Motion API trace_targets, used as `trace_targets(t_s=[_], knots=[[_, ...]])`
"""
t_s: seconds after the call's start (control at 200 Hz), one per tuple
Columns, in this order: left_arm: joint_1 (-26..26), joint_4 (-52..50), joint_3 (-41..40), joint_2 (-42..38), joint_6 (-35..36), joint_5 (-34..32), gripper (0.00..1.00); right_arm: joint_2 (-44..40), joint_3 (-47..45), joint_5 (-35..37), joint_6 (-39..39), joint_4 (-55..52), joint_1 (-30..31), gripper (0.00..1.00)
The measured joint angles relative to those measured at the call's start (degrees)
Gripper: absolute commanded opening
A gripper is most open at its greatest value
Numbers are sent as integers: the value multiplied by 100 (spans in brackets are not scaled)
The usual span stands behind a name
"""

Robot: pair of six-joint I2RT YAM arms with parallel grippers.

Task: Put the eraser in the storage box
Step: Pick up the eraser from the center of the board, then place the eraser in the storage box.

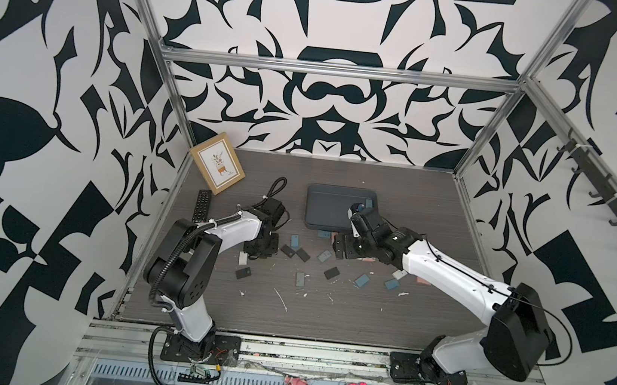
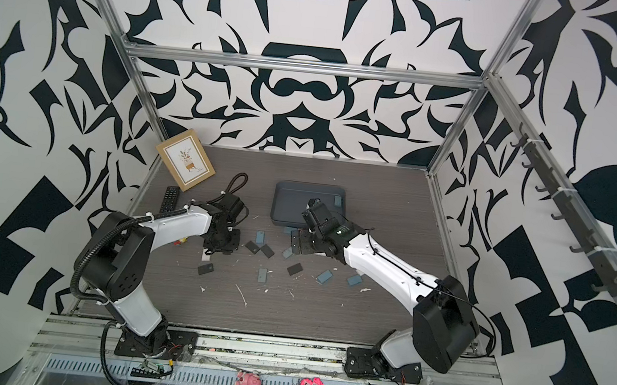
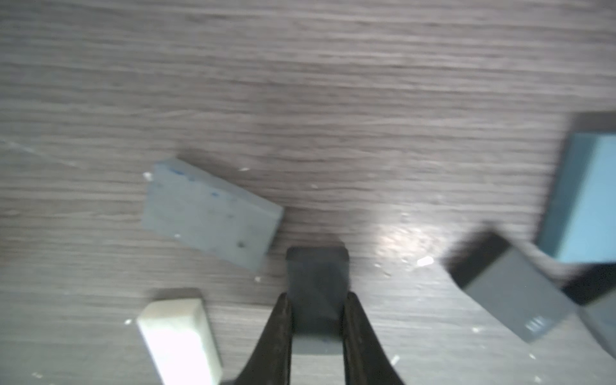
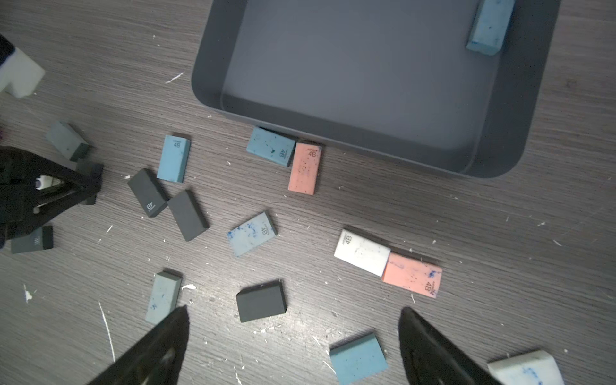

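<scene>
My left gripper [image 3: 318, 296] is shut on a dark grey eraser [image 3: 316, 273], gripped by its sides just above the wooden table. In a top view this gripper [image 1: 255, 255] points down at the left of the scattered erasers and hides the held one. The storage box [image 1: 324, 210] [image 2: 290, 203] [image 4: 350, 66], a shallow dark grey tray, sits at the back middle with one blue eraser [image 4: 488, 26] in its far corner. My right gripper [image 4: 293, 311] stands open and empty above the table, just in front of the box's near rim [image 1: 339, 245].
Several loose erasers lie between the arms: blue [image 4: 175, 158], black [image 4: 261, 301], pink [image 4: 305, 168] and white [image 4: 361, 251]. A grey-blue eraser [image 3: 210, 213] and a white one [image 3: 180, 336] lie beside the left fingers. A tan picture frame [image 1: 217, 162] and a remote [image 1: 202, 205] are at back left.
</scene>
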Motion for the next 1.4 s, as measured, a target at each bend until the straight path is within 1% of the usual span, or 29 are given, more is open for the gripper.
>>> trace_targets(t_s=[0.175, 0.265, 0.375, 0.475, 0.565, 0.71, 0.865, 1.2, 1.315, 1.4], knots=[[-291, -166, 527, -2, -2, 4, 20, -85, 234, -26, -111, -131, -142, 99], [-376, -289, 903, -2, -4, 31, 20, -214, 326, -90, -181, -201, -387, 99], [-461, -433, 1434, -2, -4, 101, 20, -457, 350, -254, -234, -289, -920, 99], [-535, -511, 2000, 15, -4, 184, 20, -682, 350, -398, -297, -389, -1541, 99], [-619, -535, 2603, 186, 0, 264, 20, -802, 350, -566, -361, -444, -2061, 99], [-807, -538, 3654, 870, 66, 385, 20, -839, 352, -846, -448, -529, -2649, 99], [-997, -555, 4682, 1827, 153, 490, 20, -813, 356, -1091, -511, -575, -2962, 99], [-1189, -546, 6798, 3606, 229, 785, 20, -614, 372, -1429, -525, -546, -3176, 99], [-1200, -527, 7370, 4118, 184, 931, 21, -612, 372, -1482, -518, -503, -3206, 99], [-1204, -455, 7619, 4389, 118, 1019, 21, -603, 372, -1502, -507, -472, -3226, 99]])
